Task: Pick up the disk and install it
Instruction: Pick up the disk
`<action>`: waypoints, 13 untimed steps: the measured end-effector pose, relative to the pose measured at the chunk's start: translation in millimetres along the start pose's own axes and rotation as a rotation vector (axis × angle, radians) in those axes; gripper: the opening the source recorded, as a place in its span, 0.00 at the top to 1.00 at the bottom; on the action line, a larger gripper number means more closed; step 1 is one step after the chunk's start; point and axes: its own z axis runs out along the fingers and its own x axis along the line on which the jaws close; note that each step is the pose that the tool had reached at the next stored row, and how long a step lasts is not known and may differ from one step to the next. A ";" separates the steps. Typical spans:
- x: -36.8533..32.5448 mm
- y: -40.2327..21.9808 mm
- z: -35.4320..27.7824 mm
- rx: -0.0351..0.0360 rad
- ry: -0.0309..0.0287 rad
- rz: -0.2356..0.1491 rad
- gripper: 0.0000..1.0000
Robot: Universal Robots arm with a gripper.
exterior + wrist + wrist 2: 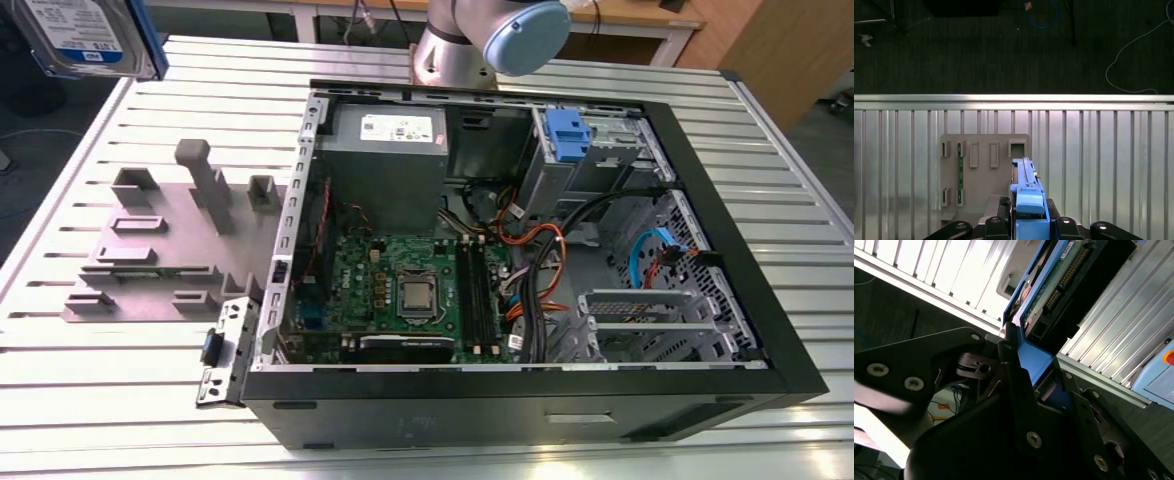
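Here the exterior view shows the computer case (534, 400); the second wrist view, my fingers (1015, 390) clamped on the disk (1054, 285).

A ribbed aluminium table (107, 400) spread across the room in the exterior view, its slats catching bright light, strongest toward 6 o'clock. Behind it, between 12 and 1 o'clock, stood a wooden-topped desk (627, 14) on white legs, and a wooden panel (787, 60) rose at 2 o'clock. Dark floor (34, 140) showed past the table's edge at 9 o'clock. In the first wrist view that floor lay beyond the table's gleaming edge rail (1014, 98), crossed by a thin white cable (1106, 75) and a looped blue cable (1041, 26). In the second wrist view a pale box with a red button (1161, 375) showed just beside the table's edge
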 end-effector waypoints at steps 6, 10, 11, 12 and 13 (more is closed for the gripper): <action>0.1 -0.1 -6.8 -0.0001 0.0000 0.000 0.64; 0.1 -0.2 -11.8 -0.0001 0.0000 0.000 0.64; 0.1 -0.2 -13.0 -0.0002 0.0001 0.000 0.64; 0.2 -0.2 -14.1 -0.0002 0.0001 0.000 0.64; 0.2 -0.3 -15.4 -0.0002 0.0001 0.000 0.64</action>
